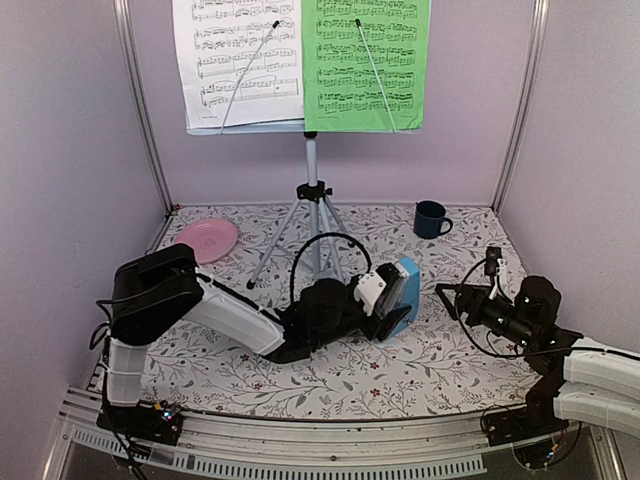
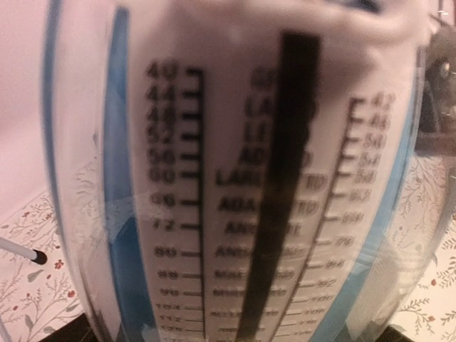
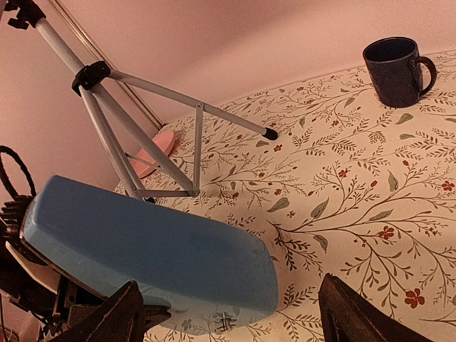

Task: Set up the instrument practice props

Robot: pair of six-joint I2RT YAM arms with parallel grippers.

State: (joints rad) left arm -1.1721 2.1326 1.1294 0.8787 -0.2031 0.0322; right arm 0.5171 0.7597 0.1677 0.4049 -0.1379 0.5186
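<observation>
The pale music stand (image 1: 311,160) stands at the back on its silver tripod (image 1: 300,225), holding a white page (image 1: 240,60) and a green page (image 1: 365,60). My left gripper (image 1: 386,296) is shut on the blue metronome (image 1: 405,292) and holds it tilted just above the cloth in front of the tripod. In the left wrist view the metronome's tempo scale and black pendulum (image 2: 285,178) fill the frame and hide the fingers. My right gripper (image 1: 447,296) is open and empty, just right of the metronome (image 3: 157,242), whose base faces it (image 3: 235,317).
A dark blue mug (image 1: 431,219) stands at the back right, also in the right wrist view (image 3: 395,70). A pink plate (image 1: 205,240) lies at the back left. The tripod legs (image 3: 121,121) spread behind the metronome. Purple walls enclose the floral cloth.
</observation>
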